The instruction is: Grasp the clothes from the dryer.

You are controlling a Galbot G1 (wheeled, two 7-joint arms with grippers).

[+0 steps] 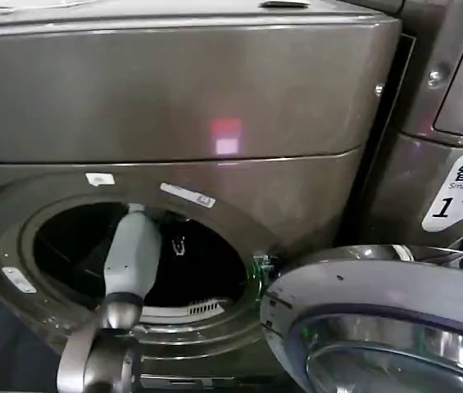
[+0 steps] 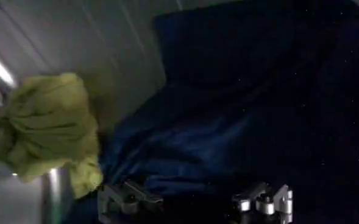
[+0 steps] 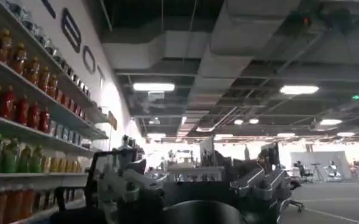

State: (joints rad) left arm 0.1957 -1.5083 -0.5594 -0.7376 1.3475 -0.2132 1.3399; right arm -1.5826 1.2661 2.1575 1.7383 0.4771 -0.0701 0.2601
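The dryer [image 1: 174,106] is a bronze-grey front-loader whose round drum mouth [image 1: 206,270] stands uncovered. My left arm [image 1: 133,254] reaches through that mouth into the dark drum. Inside, the clothes [image 2: 45,128], a crumpled yellow-green piece, lie against the drum's metal wall. My left gripper [image 2: 194,201] is open with nothing between its fingers, and it hovers over a dark blue fabric [image 2: 228,122], off to one side of the yellow-green piece. My right gripper [image 3: 191,182] is open and empty, raised away from the machine and pointing out into the room.
The dryer's round door [image 1: 379,327] hangs swung open at lower right, close to the drum mouth. A second machine [image 1: 452,123] with a white "1" label stands right beside it. Shelves of bottles [image 3: 21,109] line a wall in the right wrist view.
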